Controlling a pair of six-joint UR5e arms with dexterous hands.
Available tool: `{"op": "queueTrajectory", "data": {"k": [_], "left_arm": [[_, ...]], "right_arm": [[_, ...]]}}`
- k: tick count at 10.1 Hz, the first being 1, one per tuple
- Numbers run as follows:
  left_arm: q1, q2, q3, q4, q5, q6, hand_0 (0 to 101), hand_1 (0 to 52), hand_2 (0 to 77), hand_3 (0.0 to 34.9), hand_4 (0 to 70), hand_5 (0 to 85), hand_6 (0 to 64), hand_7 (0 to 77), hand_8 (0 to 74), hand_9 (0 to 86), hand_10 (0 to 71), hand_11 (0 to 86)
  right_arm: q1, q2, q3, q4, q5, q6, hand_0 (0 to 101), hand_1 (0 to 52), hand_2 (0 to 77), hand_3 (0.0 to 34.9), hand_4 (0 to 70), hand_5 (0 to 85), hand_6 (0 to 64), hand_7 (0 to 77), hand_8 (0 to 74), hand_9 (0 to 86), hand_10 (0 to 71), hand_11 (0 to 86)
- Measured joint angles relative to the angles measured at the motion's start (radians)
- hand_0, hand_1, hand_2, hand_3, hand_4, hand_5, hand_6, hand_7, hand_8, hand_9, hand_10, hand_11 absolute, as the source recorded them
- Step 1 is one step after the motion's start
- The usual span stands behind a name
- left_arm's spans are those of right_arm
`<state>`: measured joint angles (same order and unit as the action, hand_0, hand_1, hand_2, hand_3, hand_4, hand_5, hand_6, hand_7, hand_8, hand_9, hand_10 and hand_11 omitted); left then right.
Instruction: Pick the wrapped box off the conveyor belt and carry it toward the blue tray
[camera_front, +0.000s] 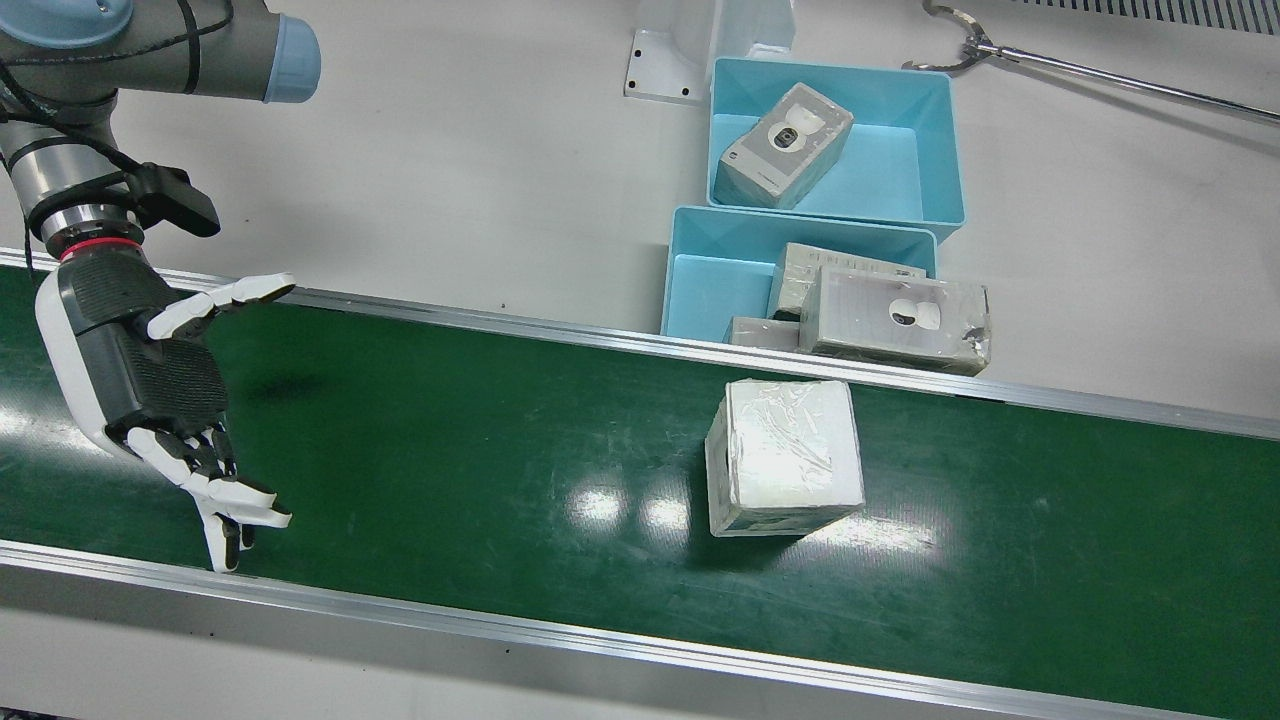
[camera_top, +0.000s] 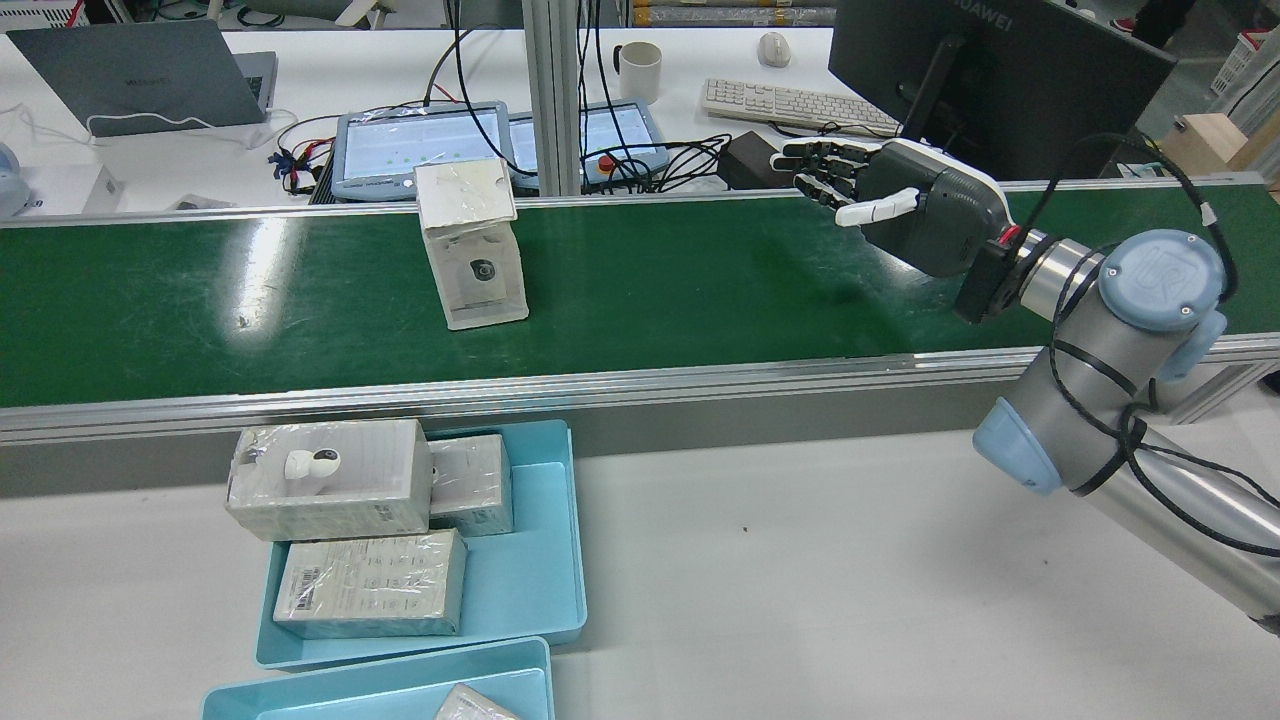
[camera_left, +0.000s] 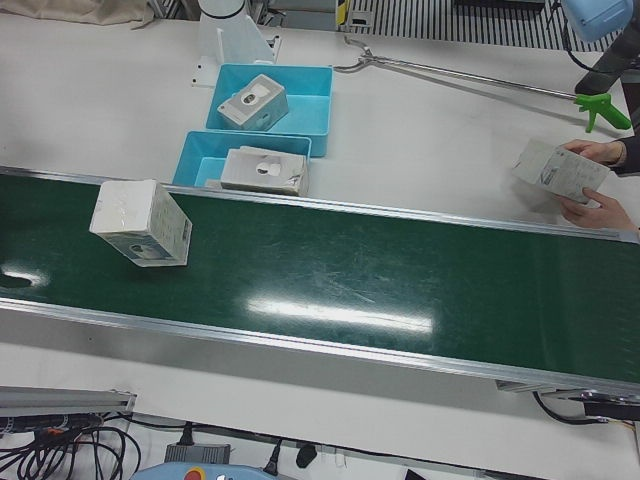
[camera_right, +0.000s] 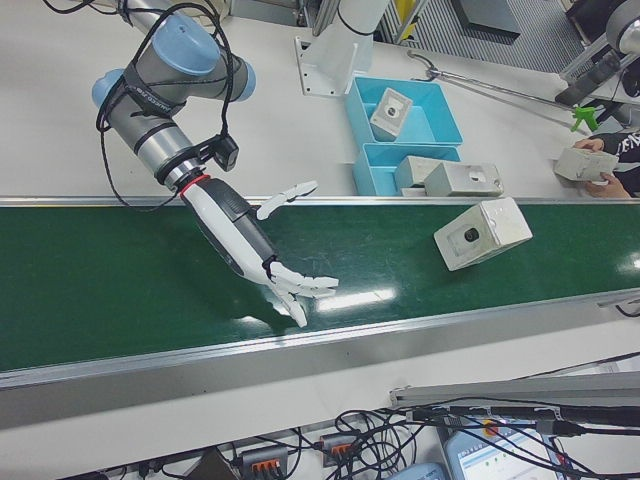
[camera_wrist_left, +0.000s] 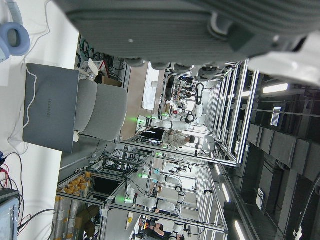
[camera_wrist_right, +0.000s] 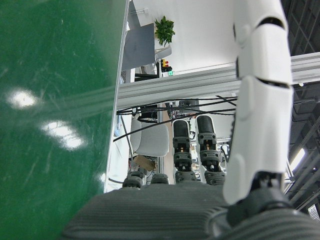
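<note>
The wrapped box (camera_front: 785, 455) stands on the green conveyor belt (camera_front: 480, 450), just in front of the blue trays; it also shows in the rear view (camera_top: 470, 245), the left-front view (camera_left: 140, 222) and the right-front view (camera_right: 482, 232). My right hand (camera_front: 150, 370) hovers over the belt far to one side of the box, open, fingers spread, holding nothing; it also shows in the rear view (camera_top: 900, 200) and the right-front view (camera_right: 245, 240). The near blue tray (camera_front: 700, 240) sits beside the belt. My left hand (camera_wrist_left: 175, 25) shows only as a palm edge, away from the table.
A second blue tray (camera_front: 940, 150) behind the first holds one wrapped box (camera_front: 785, 145). The near tray holds several boxes, one (camera_front: 900, 320) lying across its rim. A long grabber tool (camera_front: 1000, 50) lies on the table. A person's hands hold a box (camera_left: 560, 170) at the belt's end.
</note>
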<state>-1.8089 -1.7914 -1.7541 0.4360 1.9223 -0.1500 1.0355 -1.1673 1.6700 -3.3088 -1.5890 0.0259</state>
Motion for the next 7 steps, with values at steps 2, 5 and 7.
{"op": "queueTrajectory", "data": {"k": [2, 5, 7], "left_arm": [[0.0, 0.0, 0.0, 0.0, 0.0, 0.0, 0, 0.0, 1.1, 0.0, 0.0, 0.5, 0.0, 0.5, 0.5, 0.0, 0.5, 0.0], [0.0, 0.0, 0.0, 0.0, 0.0, 0.0, 0, 0.0, 1.1, 0.0, 0.0, 0.5, 0.0, 0.5, 0.5, 0.5, 0.0, 0.5], [0.0, 0.0, 0.0, 0.0, 0.0, 0.0, 0, 0.0, 1.1, 0.0, 0.0, 0.5, 0.0, 0.5, 0.5, 0.5, 0.5, 0.0]], "right_arm": [[0.0, 0.0, 0.0, 0.0, 0.001, 0.0, 48, 13.1, 14.2, 1.6, 21.3, 19.6, 8.2, 21.8, 0.0, 2.2, 1.6, 4.4], [-0.001, 0.004, 0.0, -0.002, 0.001, -0.001, 48, 13.6, 14.2, 1.4, 21.3, 19.1, 7.6, 21.8, 2.2, 3.8, 1.6, 4.4], [0.0, 0.023, 0.008, -0.007, -0.001, -0.027, 48, 13.6, 13.6, 1.6, 21.3, 19.1, 7.6, 21.8, 2.2, 3.8, 1.6, 4.4]]}}
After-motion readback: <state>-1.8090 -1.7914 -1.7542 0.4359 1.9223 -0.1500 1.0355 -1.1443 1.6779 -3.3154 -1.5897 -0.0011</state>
